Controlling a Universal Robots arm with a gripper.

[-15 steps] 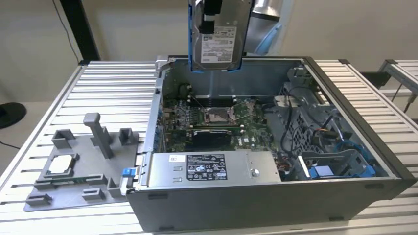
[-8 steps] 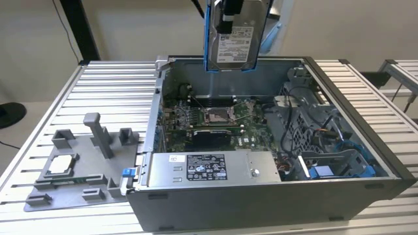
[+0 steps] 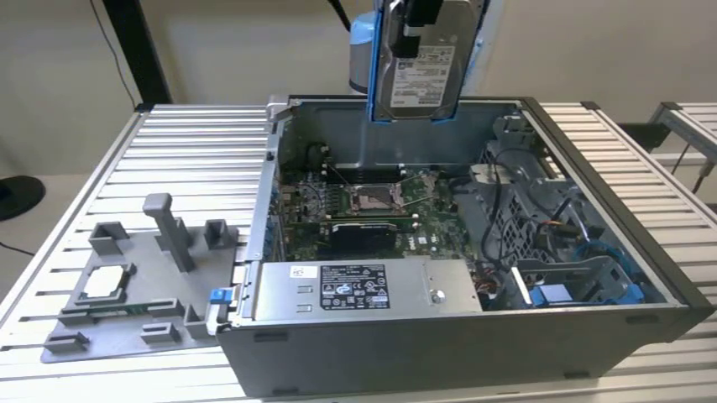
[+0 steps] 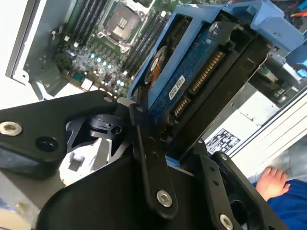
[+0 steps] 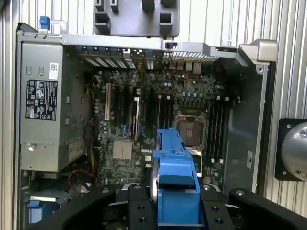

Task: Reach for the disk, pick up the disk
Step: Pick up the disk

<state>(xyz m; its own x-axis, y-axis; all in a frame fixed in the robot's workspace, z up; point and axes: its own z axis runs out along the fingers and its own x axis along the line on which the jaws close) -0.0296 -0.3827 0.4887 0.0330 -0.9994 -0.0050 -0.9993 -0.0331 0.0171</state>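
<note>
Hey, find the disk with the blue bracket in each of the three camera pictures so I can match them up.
Exterior view: the disk hangs upright at the top centre, lifted above the open computer case.
Second wrist view: the disk runs slanted across the upper middle, circuit-board side showing, between the black gripper fingers.
First wrist view: the disk is seen edge-on at bottom centre.
Shared landmark: the square processor socket on the motherboard.

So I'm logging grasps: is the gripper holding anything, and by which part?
Yes, the disk, lifted above the open computer case. The gripper clamps the disk's flat faces at one end, with the rest of the disk hanging free.
</note>
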